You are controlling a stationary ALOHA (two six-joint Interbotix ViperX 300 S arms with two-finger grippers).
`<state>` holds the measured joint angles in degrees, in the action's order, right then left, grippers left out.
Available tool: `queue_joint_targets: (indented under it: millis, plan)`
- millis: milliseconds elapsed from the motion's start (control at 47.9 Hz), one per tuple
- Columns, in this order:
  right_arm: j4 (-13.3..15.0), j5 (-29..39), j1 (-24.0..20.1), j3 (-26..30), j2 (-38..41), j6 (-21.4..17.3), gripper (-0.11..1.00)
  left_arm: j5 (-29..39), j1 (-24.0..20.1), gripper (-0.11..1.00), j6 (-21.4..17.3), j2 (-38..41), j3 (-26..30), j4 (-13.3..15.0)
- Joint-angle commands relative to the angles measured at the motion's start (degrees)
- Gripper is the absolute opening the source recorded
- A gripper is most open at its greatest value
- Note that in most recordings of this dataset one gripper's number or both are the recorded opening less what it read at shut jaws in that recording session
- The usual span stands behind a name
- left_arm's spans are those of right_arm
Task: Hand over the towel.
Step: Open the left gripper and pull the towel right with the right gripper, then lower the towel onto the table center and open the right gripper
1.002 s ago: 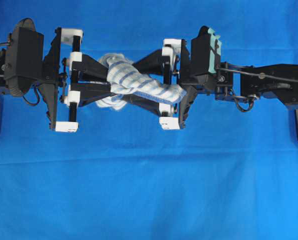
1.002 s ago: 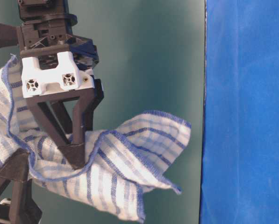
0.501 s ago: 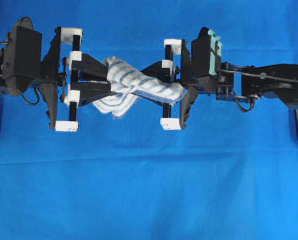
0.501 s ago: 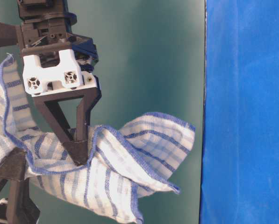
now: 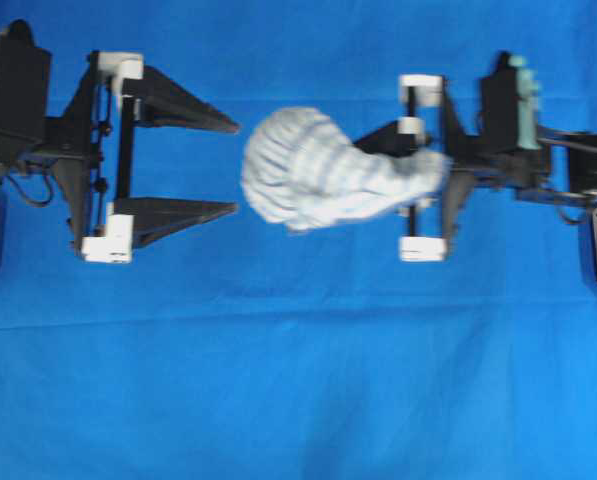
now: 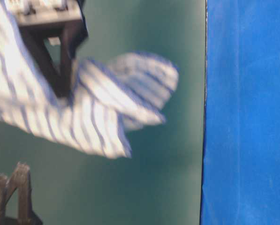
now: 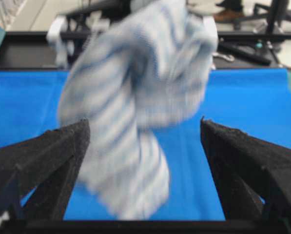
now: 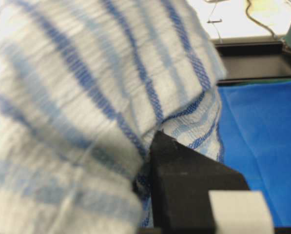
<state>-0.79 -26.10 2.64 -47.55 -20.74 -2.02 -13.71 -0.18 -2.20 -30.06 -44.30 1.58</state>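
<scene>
Blue cloth (image 5: 298,400) covers the whole table under both arms; a green backdrop stands behind in the table-level view.

Right gripper (image 5: 418,168): jaws pressed together on one end of the towel (image 5: 318,182). The right wrist view shows striped fabric bunched over and around a black fingertip (image 8: 184,180), so the pinch reads as firm. At table level the towel hangs in the air from that gripper, clear of the table, blurred.

Left gripper (image 5: 228,165): jaws spread wide, holding nothing. Its two black fingers (image 7: 48,156) frame the towel in the left wrist view with blue cloth showing between pad and fabric on the right side only; no contact.

Key relation: the towel's long axis runs left-right in the overhead view, from the right gripper's pinch out toward the left gripper. Its free, rounded end lies just beside the left fingertips, apart from them. Right arm alone carries it.

Judgement: the transfer looks done on the holding side; what remains is for the arms to part without the dangling end snagging the open left fingers.
</scene>
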Motion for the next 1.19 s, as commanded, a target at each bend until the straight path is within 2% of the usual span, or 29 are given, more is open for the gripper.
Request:
queue_joint_targets:
  millis: [0, 230, 564, 731, 940, 1044, 1169]
  plan:
    - [0.09, 0.09, -0.35, -2.11, -5.1, -0.18, 0.07, -0.26, -0.09, 0.94, 0.0, -2.81, -0.97, 0.18]
    - [0.09, 2.55, -0.79, -6.59, -12.66, -0.18, 0.07, -0.88, -0.18, 0.94, 0.26, -5.89, -4.83, 0.18]
    - [-0.18, 3.78, -0.35, -5.1, -9.76, -0.44, 0.07, -0.79, -0.09, 0.94, 0.26, -5.98, -4.83, 0.18]
    - [-0.18, 11.51, 0.97, -0.97, -4.48, -0.62, 0.07, -0.79, -0.18, 0.94, 0.26, -6.06, -4.83, 0.18]
    - [-0.18, 24.35, 3.87, 6.15, 7.21, -0.62, 0.07, -1.14, -0.18, 0.94, 0.26, -6.06, -4.92, 0.18]
    - [0.09, 28.21, 4.66, 9.67, 14.06, -0.53, 0.07, -1.23, -0.18, 0.94, 0.26, -5.98, -4.92, 0.18]
    - [0.0, 29.62, 5.01, 12.48, 21.27, -0.44, 0.07, -1.32, -0.09, 0.94, 0.26, -5.8, -4.83, 0.18]
